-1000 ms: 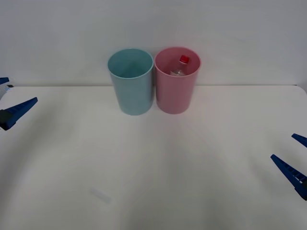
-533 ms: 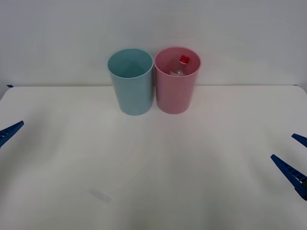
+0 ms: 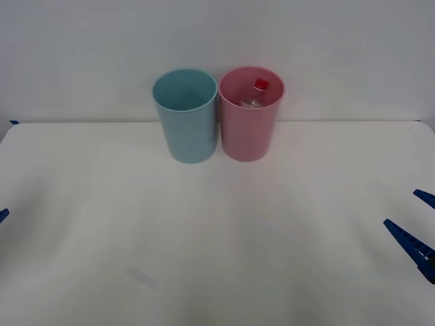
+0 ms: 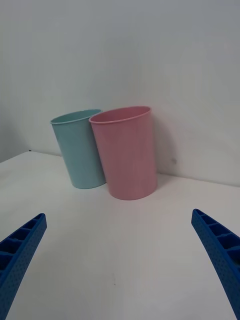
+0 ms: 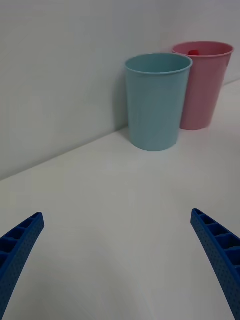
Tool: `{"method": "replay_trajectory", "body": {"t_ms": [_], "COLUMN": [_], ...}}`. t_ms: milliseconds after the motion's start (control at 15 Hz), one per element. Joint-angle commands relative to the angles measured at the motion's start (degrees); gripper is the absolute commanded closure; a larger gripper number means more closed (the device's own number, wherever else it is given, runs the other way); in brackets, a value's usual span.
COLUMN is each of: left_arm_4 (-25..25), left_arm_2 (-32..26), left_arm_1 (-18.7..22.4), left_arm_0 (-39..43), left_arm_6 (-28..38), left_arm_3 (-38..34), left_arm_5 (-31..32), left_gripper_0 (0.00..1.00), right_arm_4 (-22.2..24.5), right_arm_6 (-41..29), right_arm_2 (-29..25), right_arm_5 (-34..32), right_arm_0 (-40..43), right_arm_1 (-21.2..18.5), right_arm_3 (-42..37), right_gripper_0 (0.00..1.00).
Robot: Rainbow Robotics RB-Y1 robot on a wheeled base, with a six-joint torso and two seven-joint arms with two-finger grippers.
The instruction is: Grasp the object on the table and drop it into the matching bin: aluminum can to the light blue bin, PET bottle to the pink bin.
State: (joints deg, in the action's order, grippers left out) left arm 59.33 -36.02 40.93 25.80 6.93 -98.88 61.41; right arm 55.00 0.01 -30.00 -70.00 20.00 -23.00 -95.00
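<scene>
The PET bottle (image 3: 257,94), clear with a red cap, stands inside the pink bin (image 3: 249,129) at the back of the white table (image 3: 217,231). The light blue bin (image 3: 186,129) stands touching the pink one on its left. My right gripper (image 3: 399,207) hangs open over the table's right edge, far from both bins, with nothing between its fingers. In the right wrist view that gripper (image 4: 118,215) faces the pink bin (image 4: 127,155) and the light blue bin (image 4: 80,150). My left gripper (image 5: 117,214) is open and holds nothing, with the light blue bin (image 5: 156,102) ahead of it.
A plain pale wall (image 3: 217,34) rises right behind the bins. A faint small mark (image 3: 143,276) lies on the tabletop near the front left. One blue fingertip (image 3: 3,215) of the left arm pokes in at the left edge of the front view.
My left gripper has drawn back and down along the left edge of the front view, until just a tip shows. The right gripper, the bins and the bottle have not moved.
</scene>
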Motion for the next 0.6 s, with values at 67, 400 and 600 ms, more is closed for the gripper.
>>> {"method": "replay_trajectory", "body": {"t_ms": [67, 400, 600], "left_arm_4": [-1.42, -3.00, -4.23], "left_arm_2": [0.34, 1.22, 2.54], "left_arm_1": [-0.94, -4.54, -4.63], "left_arm_0": [2.41, 4.35, 4.96], "left_arm_6": [-0.51, -1.74, -1.83], "left_arm_3": [0.00, -0.26, -0.35], "left_arm_5": [0.90, 2.84, 3.01], "left_gripper_0": [0.00, 0.00, 0.00], "right_arm_4": [0.00, 0.00, 0.00], "right_arm_6": [-0.01, -0.01, -0.01], "right_arm_2": [0.00, 0.00, 0.00], "right_arm_5": [0.00, 0.00, 0.00], "right_arm_0": [0.00, 0.00, 0.00], "right_arm_1": [0.00, 0.00, 0.00], "right_arm_3": [0.00, 0.00, 0.00], "right_gripper_0": [0.00, 0.00, 0.00]}}
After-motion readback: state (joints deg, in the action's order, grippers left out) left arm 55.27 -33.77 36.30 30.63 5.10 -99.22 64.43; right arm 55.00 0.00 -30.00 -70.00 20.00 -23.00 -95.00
